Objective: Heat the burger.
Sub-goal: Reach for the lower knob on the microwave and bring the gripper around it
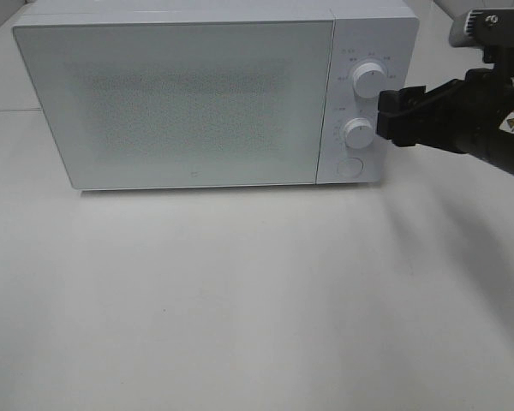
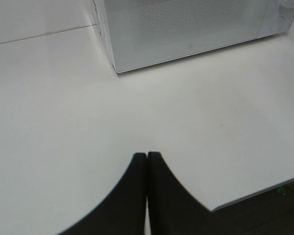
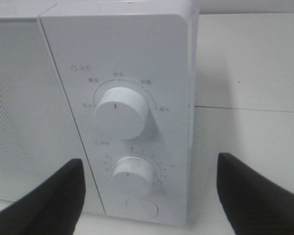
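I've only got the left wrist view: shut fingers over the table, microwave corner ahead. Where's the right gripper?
Observer: In the high view the right gripper is in front of the microwave's control panel.
Operator: Open or shut?
Observer: Open; its wrist view shows the fingers spread wide, with the lower knob between them and untouched.
Operator: Door closed all the way across?
Observer: Yes, the door sits flush up to the panel.
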Controlling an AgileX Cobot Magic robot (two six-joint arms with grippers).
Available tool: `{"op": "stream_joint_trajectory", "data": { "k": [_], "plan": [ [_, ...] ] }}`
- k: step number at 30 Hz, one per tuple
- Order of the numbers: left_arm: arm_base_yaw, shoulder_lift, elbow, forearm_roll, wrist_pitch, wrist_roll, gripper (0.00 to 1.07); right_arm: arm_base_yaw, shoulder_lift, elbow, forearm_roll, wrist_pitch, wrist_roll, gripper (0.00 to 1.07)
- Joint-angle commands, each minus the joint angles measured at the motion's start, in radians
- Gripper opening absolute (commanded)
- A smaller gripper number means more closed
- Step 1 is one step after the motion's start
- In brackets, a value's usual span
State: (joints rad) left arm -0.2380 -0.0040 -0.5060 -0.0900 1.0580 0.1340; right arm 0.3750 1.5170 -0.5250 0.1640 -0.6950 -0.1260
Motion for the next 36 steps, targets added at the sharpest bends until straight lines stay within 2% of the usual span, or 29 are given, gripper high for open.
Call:
{"op": "stream_joint_trajectory", "data": {
  "k": [1,4,11,13,22,29,36],
  "plan": [
    [0.003,-0.022,0.004,-0.003,-0.016,-0.002,0.00,0.086,0.040,-0.010,0.154,-0.074,-0.174,0.72],
    [0.003,-0.022,0.004,-0.003,-0.016,-0.002,0.00,0.116,0.081,-0.010,0.196,-0.129,-0.187,0.72],
    [0.003,-0.022,0.004,-0.003,-0.016,-0.002,0.00,0.116,0.170,-0.010,0.198,-0.262,-0.127,0.72],
    [0.003,-0.022,0.004,-0.003,-0.016,-0.002,0.00,0.116,0.224,-0.010,0.197,-0.355,-0.111,0.72],
    [0.003,-0.022,0.004,-0.003,-0.016,-0.002,0.00,0.116,0.306,-0.010,0.194,-0.467,-0.111,0.72],
    [0.003,-0.022,0.004,-0.003,-0.016,-0.002,0.00,0.116,0.408,-0.019,0.064,-0.597,-0.095,0.72],
    [0.003,-0.022,0.004,-0.003,-0.016,-0.002,0.00,0.116,0.457,-0.056,0.087,-0.605,-0.092,0.72]
  ]
}}
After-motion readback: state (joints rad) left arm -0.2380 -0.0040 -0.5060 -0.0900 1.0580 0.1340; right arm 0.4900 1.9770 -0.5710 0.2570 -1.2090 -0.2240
